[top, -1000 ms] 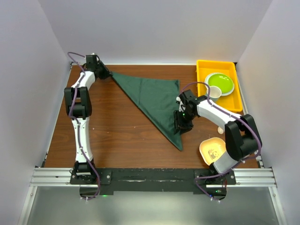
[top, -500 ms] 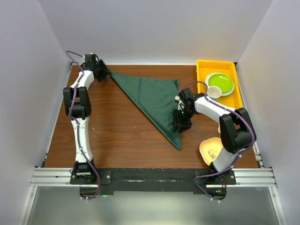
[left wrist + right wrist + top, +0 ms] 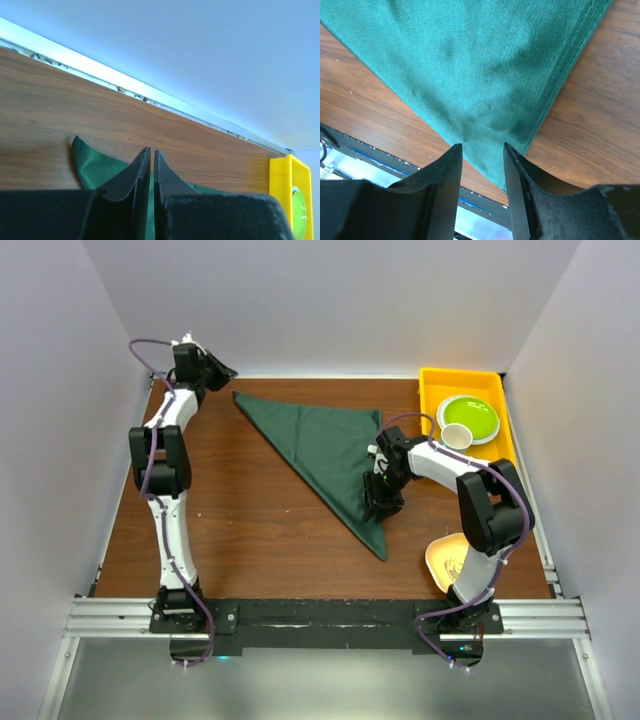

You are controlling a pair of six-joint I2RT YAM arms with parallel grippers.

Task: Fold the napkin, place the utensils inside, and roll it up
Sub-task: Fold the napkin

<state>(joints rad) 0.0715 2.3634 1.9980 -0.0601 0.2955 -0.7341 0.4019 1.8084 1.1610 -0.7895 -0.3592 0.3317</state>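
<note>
The dark green napkin (image 3: 330,445) lies flat on the wooden table, folded into a triangle with one tip pointing toward the near edge. My left gripper (image 3: 222,371) is shut and empty at the far left corner, just beyond the napkin's far-left corner and apart from it. In the left wrist view that corner (image 3: 87,162) lies to the left of the closed fingertips (image 3: 151,150). My right gripper (image 3: 380,502) is open, low over the napkin near its near tip. In the right wrist view the cloth (image 3: 470,65) shows beyond the gripper (image 3: 481,146). No spoon is in view.
A yellow tray (image 3: 430,400) at the back right holds a green plate (image 3: 470,418) and a small white cup (image 3: 456,436). The tray's edge also shows in the left wrist view (image 3: 285,185). A pale orange bowl (image 3: 447,560) sits by the right arm's base. The back wall is close behind the left gripper.
My left gripper has left the napkin's far-left corner and risen; the corner now lies free. My right gripper has shifted slightly left over the cloth.
</note>
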